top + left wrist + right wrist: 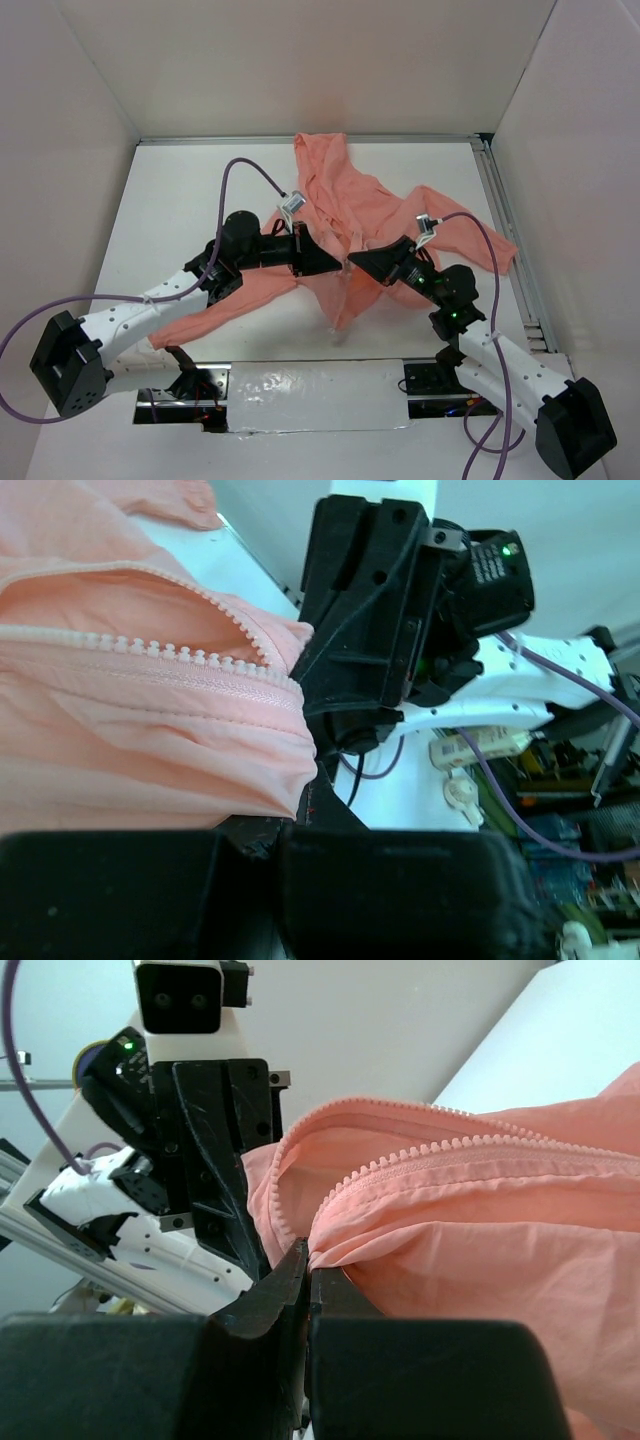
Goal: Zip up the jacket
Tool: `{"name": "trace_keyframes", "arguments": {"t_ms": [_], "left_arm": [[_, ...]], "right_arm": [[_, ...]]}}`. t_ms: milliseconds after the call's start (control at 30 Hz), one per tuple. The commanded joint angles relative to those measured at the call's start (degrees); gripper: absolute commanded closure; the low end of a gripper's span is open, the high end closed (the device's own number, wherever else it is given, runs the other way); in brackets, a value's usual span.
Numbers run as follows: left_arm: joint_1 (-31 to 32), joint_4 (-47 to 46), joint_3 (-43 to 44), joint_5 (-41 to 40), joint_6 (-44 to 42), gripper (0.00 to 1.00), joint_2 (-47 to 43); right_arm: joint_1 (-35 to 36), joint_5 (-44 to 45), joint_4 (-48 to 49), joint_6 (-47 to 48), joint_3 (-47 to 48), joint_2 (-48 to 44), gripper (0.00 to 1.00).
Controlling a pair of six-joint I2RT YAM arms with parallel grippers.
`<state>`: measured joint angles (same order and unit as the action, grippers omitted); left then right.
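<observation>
**Both tools pinch the pink jacket over a white desk**

The left tool (337, 264) and the right tool (356, 262) meet tip to tip, almost touching. Each is clamped on a fold of the jacket (345, 195) right beside its zipper (420, 1155), whose two rows of teeth stand apart in both wrist views.

From the tools the salmon fabric spreads toward the far wall. One sleeve trails under the left arm, and the other lies outward of the right tool.

The desk (190, 200) is matte white. Pale wall panels (300, 60) enclose it on three sides. A metal rail (508, 235) runs along the desk edge beyond the right tool. A shiny strip (310, 395) lies on the near side of both tools, between the arm bases. Purple cables (235, 175) loop above the arms.
</observation>
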<state>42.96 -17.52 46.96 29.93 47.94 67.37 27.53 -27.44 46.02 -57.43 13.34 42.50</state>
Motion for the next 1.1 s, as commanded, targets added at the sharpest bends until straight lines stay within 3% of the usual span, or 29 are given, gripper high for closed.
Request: {"name": "trace_keyframes", "arguments": {"t_ms": [0, 333, 533, 700, 800, 900, 1000, 1067], "left_arm": [[-1.47, -8.4, -1.25, 7.58, -0.58, 1.0, 0.39], [-5.78, -12.28, -1.35, 16.38, 2.59, 1.0, 3.46], [-6.05, -11.66, -2.14, 14.46, 2.16, 1.0, 2.06], [-5.96, -12.37, -2.23, 14.63, 2.51, 1.0, 2.06], [-5.96, -6.06, -0.38, 11.92, -0.55, 1.0, 1.19], [-5.52, 4.14, -0.11, 4.18, -3.9, 1.0, -0.74], [-5.34, 9.24, -6.68, 0.75, -4.44, 1.0, -3.11], [-5.08, 10.83, -10.03, -0.22, -2.7, 1.0, -4.52]], "right_arm": [[0.51, -0.77, 7.07, -1.11, -0.07, -0.84, 1.0], [0.24, -2.79, 1.47, 0.64, 0.98, -2.95, 1.0], [0.86, -2.36, -12.07, 6.79, 3.44, -5.23, 1.0], [1.65, -1.39, -10.15, 6.36, 2.82, -5.85, 1.0], [3.67, 5.96, -28.03, 11.27, 8.86, -4.36, 1.0], [6.65, 17.39, -49.72, 15.42, 14.14, 0.11, 1.0], [9.99, 27.24, -58.81, 14.11, 16.53, 7.4, 1.0], [13.41, 30.24, -59.64, 13.14, 16.45, 13.55, 1.0]]}}
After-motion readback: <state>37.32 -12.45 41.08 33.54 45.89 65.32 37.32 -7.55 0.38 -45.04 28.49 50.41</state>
